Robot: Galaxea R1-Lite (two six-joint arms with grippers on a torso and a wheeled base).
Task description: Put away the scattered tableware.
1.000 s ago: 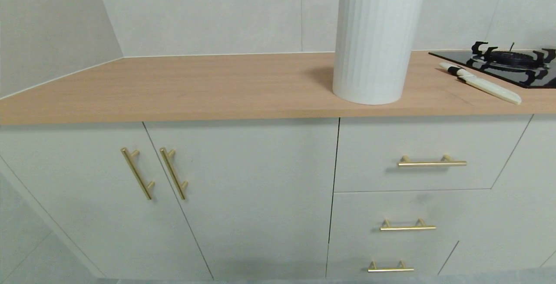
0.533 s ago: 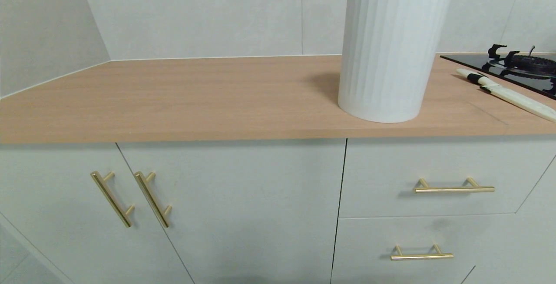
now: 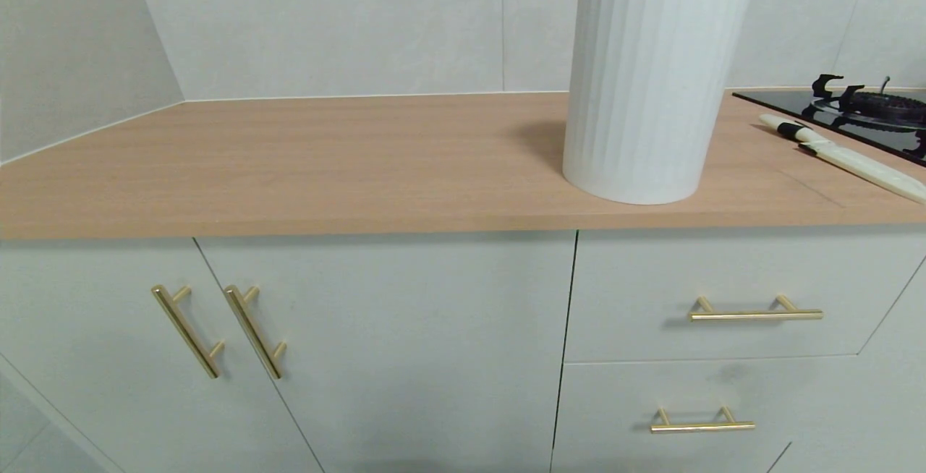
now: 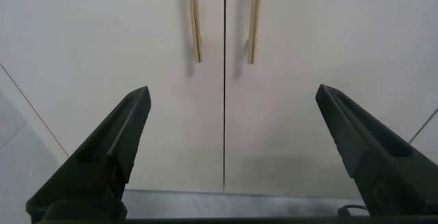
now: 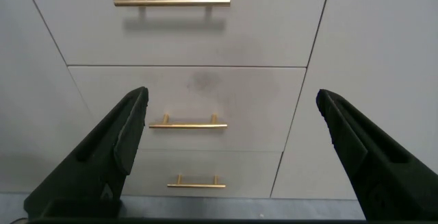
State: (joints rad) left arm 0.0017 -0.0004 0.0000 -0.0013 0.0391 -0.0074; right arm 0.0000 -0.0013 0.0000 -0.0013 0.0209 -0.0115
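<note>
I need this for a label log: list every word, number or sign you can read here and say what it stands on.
None can be read.
white ribbed container: plain, no print.
knife: a black band, no lettering visible.
hob, cabinet doors, drawers: no marks visible.

Countertop point(image 3: 289, 162): wide passage left of the tall ribbed container point(image 3: 651, 90); knife point(image 3: 846, 162) and hob point(image 3: 868, 126) occupy the far right.
</note>
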